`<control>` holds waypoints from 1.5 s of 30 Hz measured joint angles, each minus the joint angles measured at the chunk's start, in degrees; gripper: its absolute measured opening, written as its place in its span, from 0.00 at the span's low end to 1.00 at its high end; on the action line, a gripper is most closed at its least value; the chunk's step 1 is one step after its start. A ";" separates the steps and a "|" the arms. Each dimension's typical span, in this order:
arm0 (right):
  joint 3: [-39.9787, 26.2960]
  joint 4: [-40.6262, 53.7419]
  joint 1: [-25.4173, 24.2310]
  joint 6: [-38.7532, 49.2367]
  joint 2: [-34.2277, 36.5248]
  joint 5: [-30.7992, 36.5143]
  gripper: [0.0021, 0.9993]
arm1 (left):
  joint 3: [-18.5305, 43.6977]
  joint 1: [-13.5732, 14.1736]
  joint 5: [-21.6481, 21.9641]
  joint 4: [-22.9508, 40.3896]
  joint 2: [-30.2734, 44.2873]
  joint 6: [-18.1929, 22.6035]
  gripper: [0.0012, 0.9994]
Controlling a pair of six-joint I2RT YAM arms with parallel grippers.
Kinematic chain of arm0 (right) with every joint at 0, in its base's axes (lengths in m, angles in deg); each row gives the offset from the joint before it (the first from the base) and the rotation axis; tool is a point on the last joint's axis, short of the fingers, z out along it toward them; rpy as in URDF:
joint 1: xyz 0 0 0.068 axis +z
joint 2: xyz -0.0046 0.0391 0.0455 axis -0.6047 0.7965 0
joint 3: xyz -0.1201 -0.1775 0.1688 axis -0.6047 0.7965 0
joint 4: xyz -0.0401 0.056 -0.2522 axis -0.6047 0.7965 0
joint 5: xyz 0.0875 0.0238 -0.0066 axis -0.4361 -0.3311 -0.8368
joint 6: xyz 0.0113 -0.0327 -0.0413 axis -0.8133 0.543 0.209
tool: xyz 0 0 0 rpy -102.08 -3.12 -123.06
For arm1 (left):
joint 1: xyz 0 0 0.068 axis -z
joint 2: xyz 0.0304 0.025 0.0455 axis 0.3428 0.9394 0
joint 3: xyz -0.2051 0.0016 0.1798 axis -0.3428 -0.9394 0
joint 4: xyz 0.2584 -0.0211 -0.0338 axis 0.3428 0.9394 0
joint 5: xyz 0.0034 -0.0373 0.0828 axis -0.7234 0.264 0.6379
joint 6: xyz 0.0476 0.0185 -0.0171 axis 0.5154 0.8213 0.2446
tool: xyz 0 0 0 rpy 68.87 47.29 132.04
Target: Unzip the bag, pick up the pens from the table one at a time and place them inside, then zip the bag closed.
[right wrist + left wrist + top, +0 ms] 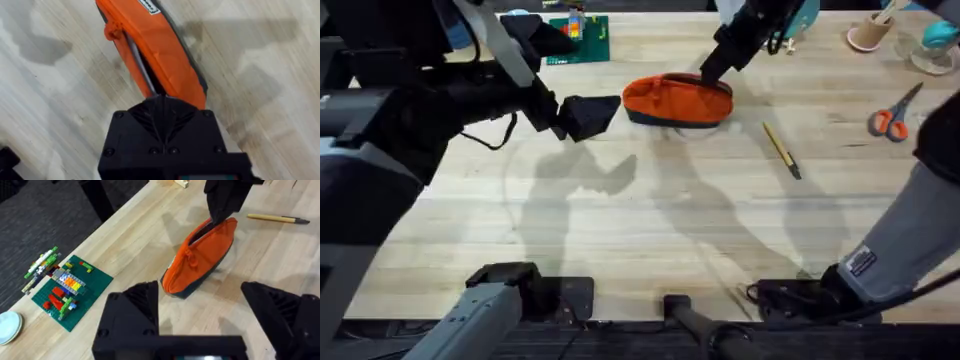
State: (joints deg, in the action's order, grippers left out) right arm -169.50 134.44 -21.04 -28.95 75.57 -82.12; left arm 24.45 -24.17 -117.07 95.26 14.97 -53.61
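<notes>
right jaws [161, 97] are pinched together at the top seam of the bag [677, 100], tips meeting on the zipper line; looks like they grip the zip pull, but the pull itself is hidden under the tips, so can't confirm. in the right wrist view the zip shows as a pale strip running along the orange fabric away from the tips, w/ an orange tab near the far end and a white label beyond it.

left jaws [200, 310] are wide apart, nothing between them, hanging above the surface [620, 230] just short of the bag's left end. in the overhead they sit left of centre, upper half of frame, not touching the bag.

bag lies on its dark base strip in the upper middle of the overhead, long axis running left-right, orange upper part bulging. in the left wrist view its top seam looks partly parted near the right jaws.

pen [782, 150] lies on the surface right of and a bit below the bag, apart from it, slanting down to the right, dark end toward the lower right.

orange-handled scissors [893, 115] sit at the far right, well apart from pen. green baseplate w/ bricks [578, 38] at the top edge, left of bag. a tan cup [869, 33] is at upper right.
</notes>
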 joint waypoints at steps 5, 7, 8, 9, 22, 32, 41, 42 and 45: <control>0.00 -0.92 0.17 0.02 1.99 0.00 0.03 | 0.00 0.00 0.00 0.00 0.00 0.00 0.99; 0.00 -1.42 0.17 0.02 2.39 0.04 0.03 | 0.00 0.00 0.00 -0.01 0.00 0.00 0.99; 0.00 -1.65 0.17 0.01 2.60 0.10 0.03 | 0.00 0.00 0.00 0.00 0.00 0.00 0.99; 0.00 -1.84 0.17 0.00 2.87 0.15 0.03 | 0.00 0.00 0.00 0.00 0.00 0.00 0.99; -0.44 -2.14 0.85 0.00 6.86 0.17 0.03 | 0.00 0.00 0.00 0.00 0.00 0.00 0.99; -0.44 -2.09 1.25 0.00 6.95 0.39 0.04 | 0.00 0.00 0.00 0.00 0.00 0.00 0.99; -0.44 -2.29 2.35 0.96 6.95 -0.03 0.97 | 0.00 0.00 0.00 0.00 0.00 0.00 0.99; -0.44 -2.25 2.42 1.09 6.95 0.00 0.99 | 0.00 0.00 0.00 0.00 0.00 0.00 0.99; -0.44 -2.12 2.40 1.29 7.03 -0.02 1.00 | 0.00 0.00 0.00 0.00 0.00 0.00 0.99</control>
State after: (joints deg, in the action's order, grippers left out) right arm -169.94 132.32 -18.64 -27.66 82.60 -82.14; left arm 24.45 -24.17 -117.07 95.26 14.97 -53.61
